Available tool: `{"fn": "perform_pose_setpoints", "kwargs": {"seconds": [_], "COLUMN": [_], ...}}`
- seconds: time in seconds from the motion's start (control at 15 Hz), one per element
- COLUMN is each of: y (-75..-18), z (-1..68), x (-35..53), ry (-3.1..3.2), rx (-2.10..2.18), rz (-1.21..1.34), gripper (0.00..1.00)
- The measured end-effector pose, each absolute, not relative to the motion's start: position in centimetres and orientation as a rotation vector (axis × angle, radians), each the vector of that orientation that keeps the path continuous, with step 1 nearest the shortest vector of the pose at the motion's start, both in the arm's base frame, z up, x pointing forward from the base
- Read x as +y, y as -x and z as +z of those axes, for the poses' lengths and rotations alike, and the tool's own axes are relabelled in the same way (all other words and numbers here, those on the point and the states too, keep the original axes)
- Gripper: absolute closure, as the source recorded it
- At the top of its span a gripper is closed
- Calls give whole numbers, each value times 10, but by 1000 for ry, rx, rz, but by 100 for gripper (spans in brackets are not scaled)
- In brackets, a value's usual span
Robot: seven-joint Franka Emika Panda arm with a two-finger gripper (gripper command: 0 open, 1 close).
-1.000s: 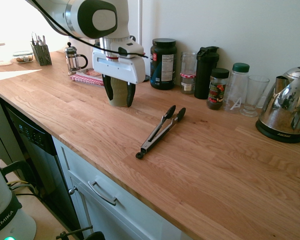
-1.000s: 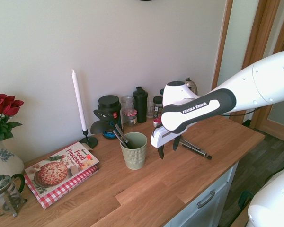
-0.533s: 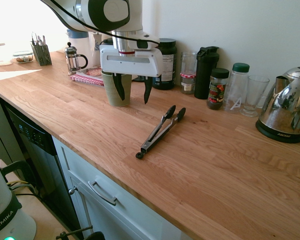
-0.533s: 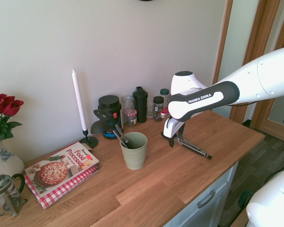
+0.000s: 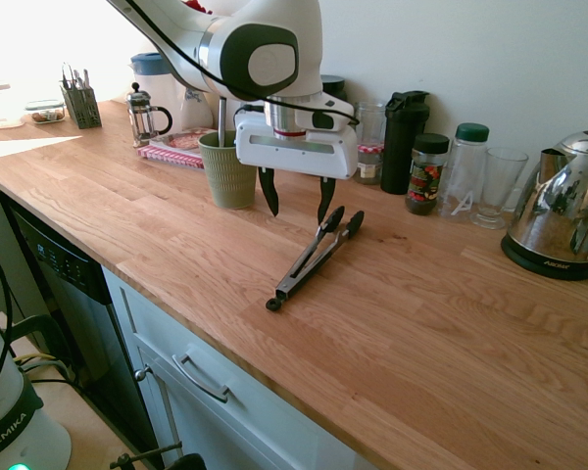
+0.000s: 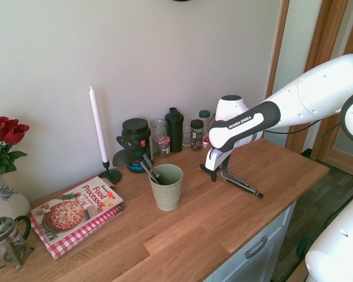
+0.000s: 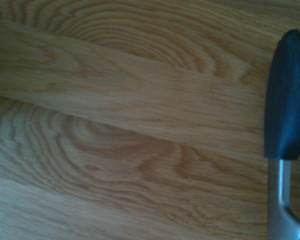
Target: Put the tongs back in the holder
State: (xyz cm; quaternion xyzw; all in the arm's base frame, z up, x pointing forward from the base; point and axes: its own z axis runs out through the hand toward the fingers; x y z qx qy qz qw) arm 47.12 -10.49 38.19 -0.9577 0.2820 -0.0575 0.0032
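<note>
The tongs (image 5: 312,258) lie flat on the wooden table (image 5: 421,323), black tips pointing toward the wall, ring end near the front edge. The end effector (image 5: 296,201) hangs just above those tips, fingers spread and holding nothing. The green holder (image 5: 226,169) stands upright just beside it, dark utensils inside. A silver kettle (image 5: 561,225) sits well apart.

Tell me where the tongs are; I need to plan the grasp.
The tongs lie flat on the counter, right of the holder in the first exterior view, tips beside the open gripper.
</note>
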Motion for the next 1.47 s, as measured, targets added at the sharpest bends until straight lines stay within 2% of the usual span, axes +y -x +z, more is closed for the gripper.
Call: {"fn": "perform_pose_setpoints", "kwargs": {"seconds": [0.13,0.2,0.73,1.47], "y": [-476,-479,-495,-498], "z": [377,372,345,341], "x": [-112,-112,-108,-107], "ry": [3000,2995,2999,3001], "rx": [881,883,862,863], "rz": [-187,-181,-141,-136], "gripper": [0,100,100,100]}}
